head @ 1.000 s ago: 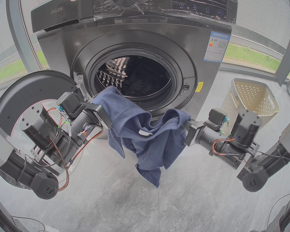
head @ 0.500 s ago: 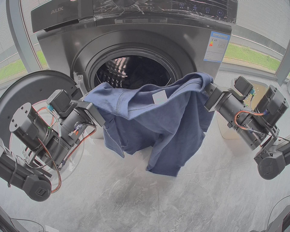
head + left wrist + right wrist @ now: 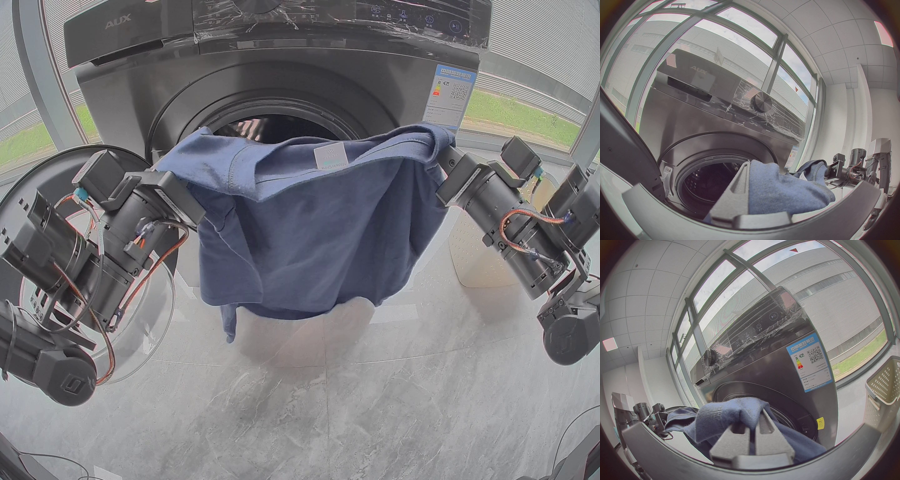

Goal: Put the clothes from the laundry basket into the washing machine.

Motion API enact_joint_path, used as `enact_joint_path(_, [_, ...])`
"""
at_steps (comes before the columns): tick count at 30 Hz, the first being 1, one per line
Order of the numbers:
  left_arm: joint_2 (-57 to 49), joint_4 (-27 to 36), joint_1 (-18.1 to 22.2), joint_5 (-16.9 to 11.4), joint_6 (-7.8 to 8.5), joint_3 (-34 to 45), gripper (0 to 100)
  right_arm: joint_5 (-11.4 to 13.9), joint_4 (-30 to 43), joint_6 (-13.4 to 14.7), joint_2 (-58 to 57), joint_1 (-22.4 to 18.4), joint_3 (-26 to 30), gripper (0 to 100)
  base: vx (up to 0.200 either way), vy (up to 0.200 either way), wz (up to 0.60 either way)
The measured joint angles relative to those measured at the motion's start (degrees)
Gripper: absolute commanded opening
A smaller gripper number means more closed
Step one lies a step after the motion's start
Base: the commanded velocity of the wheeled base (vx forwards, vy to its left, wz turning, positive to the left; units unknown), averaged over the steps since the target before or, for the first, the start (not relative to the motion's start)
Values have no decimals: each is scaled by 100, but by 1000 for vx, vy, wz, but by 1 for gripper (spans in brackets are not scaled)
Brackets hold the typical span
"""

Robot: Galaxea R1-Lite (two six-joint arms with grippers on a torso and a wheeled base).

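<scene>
The big dark grey front-loading washing machine (image 3: 281, 69) is seen at the far side, its round door (image 3: 44, 187) swung open to the left. A navy blue cloth T-shirt (image 3: 312, 237) is stretched wide before the drum opening, clear of the floor. A beige perforated laundry basket (image 3: 882, 387) is glimpsed far right. One shirt edge is clamped by the left gripper (image 3: 185, 195), the other by the right gripper (image 3: 445, 164).

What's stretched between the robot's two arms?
A blue T-shirt, held at one end by the left end effector and at the other by the right end effector, hanging before the washing machine; the head view shows it.
</scene>
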Motion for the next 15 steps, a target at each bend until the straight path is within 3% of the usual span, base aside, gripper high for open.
enact_joint_path(15, [-15,46,-68,-10,18,-68,0,0,5,5,-60,29,-26,0,0,0,0])
